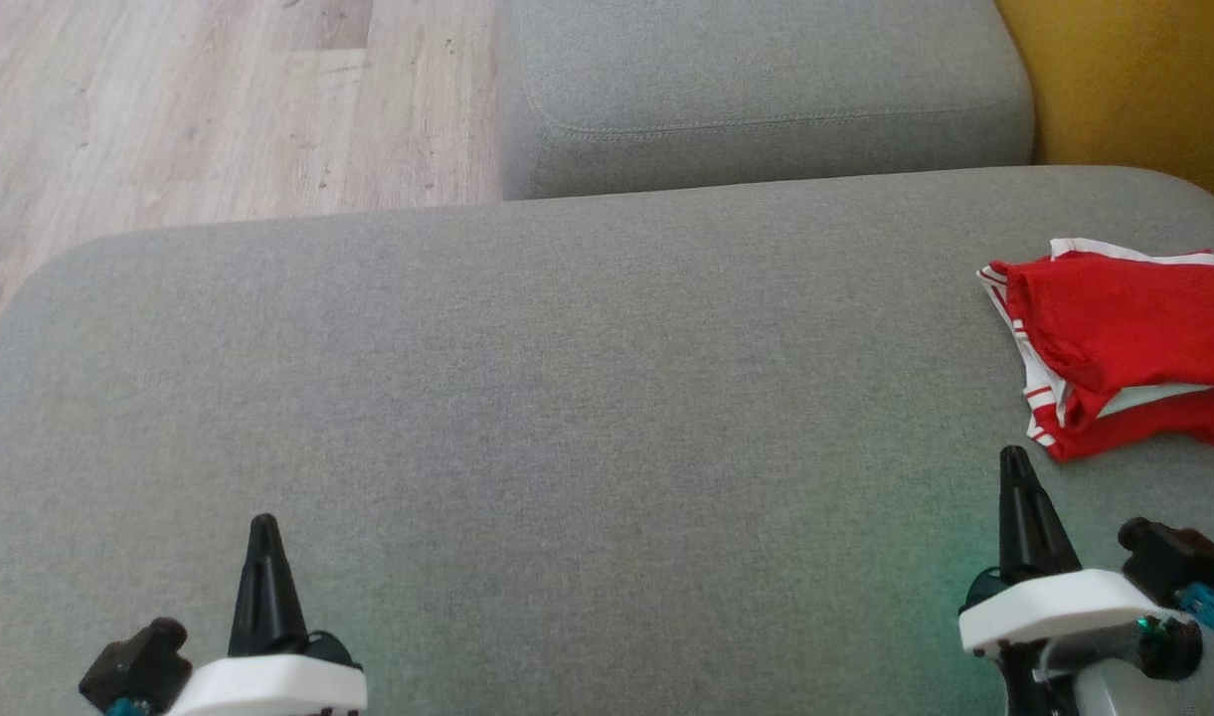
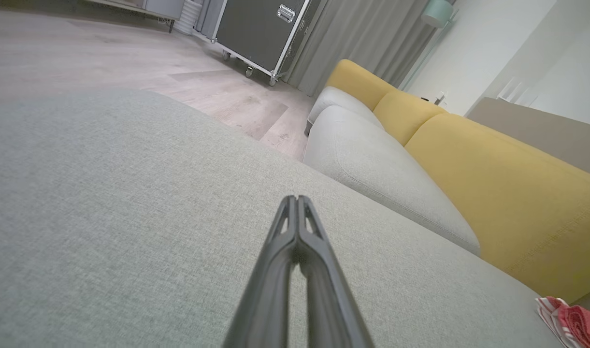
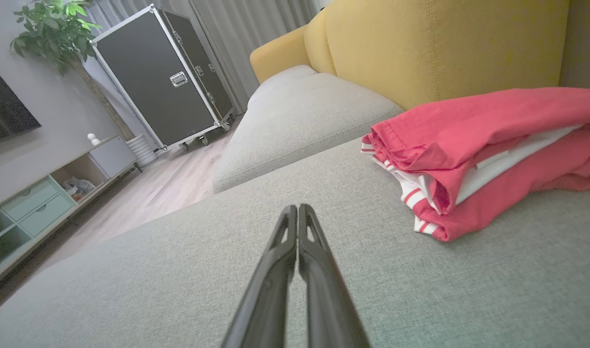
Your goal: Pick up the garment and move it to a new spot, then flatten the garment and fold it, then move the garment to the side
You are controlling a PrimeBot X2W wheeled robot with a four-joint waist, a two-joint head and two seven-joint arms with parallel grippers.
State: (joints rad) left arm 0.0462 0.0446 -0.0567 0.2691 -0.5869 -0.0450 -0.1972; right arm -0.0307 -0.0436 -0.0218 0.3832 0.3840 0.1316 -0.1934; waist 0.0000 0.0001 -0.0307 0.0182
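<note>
Head view showed the red garment (image 1: 1128, 343) at three o'clock on the cushion (image 1: 567, 398); left gripper (image 1: 264, 523) and right gripper (image 1: 1012, 457) stood closed, empty.

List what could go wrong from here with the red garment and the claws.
1. The red garment runs off the head view's right edge, so a grasp may be misjudged.
2. Its layers lie loosely stacked, with white striped edges showing; pinching only the top layer could pull the stack apart.
3. The right claw is shut beside it; advancing while shut would likely shove the cloth.
</note>
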